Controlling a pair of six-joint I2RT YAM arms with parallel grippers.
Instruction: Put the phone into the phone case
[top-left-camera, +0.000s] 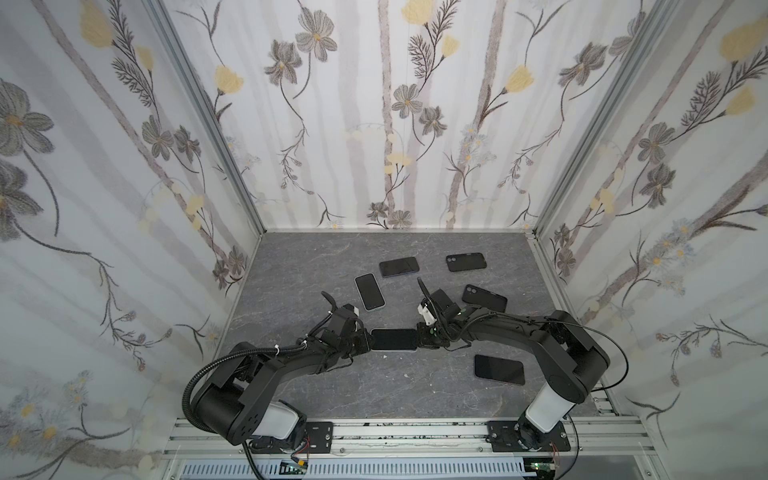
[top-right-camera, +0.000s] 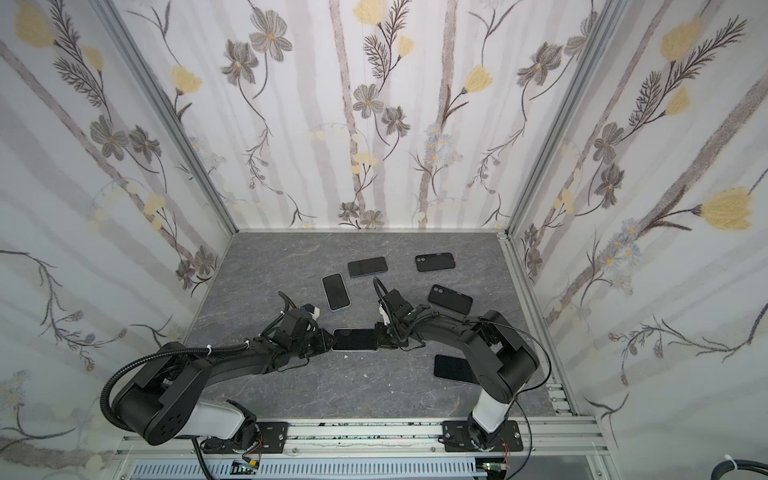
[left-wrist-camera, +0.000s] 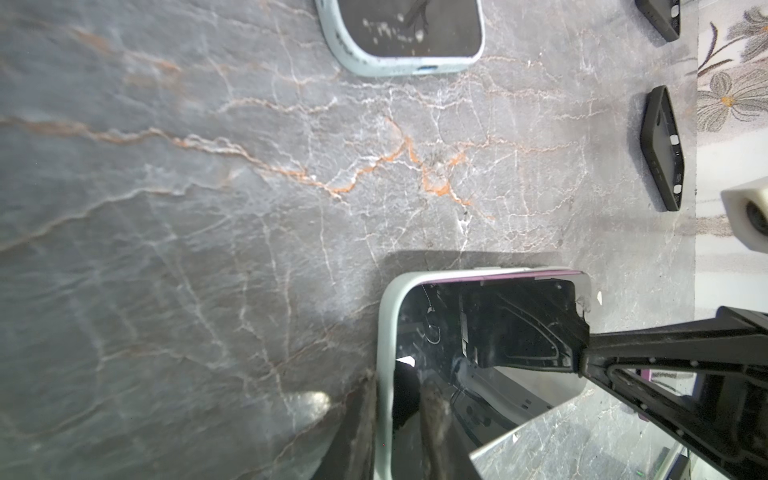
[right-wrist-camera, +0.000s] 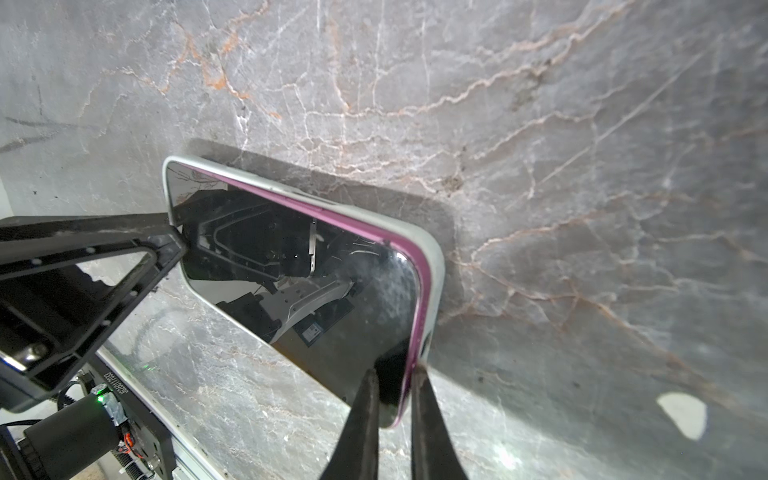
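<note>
Right pincer (right-wrist-camera: 395, 368) and left pincer (left-wrist-camera: 399, 380) at opposite short ends of one phone (top-left-camera: 394, 339), front-centre of bench (top-left-camera: 291, 386).
Right pincer: closed on the phone's bare end, which rides lifted out of the case (right-wrist-camera: 434, 266). Left pincer: closed across the case's opposite end wall. Long axis: runs straight from pincer to pincer, left to right across the bench; each arm meets the item end-on, neither nearer. Fit: pink phone edge stands proud of the pale case wall along the far long side; judged part-seated only. Next move, by estimate, turns on lowering the right-hand end along that axis while the left end is held. Nearby: black case (top-left-camera: 484, 298), apart, just beyond the right arm.
</note>
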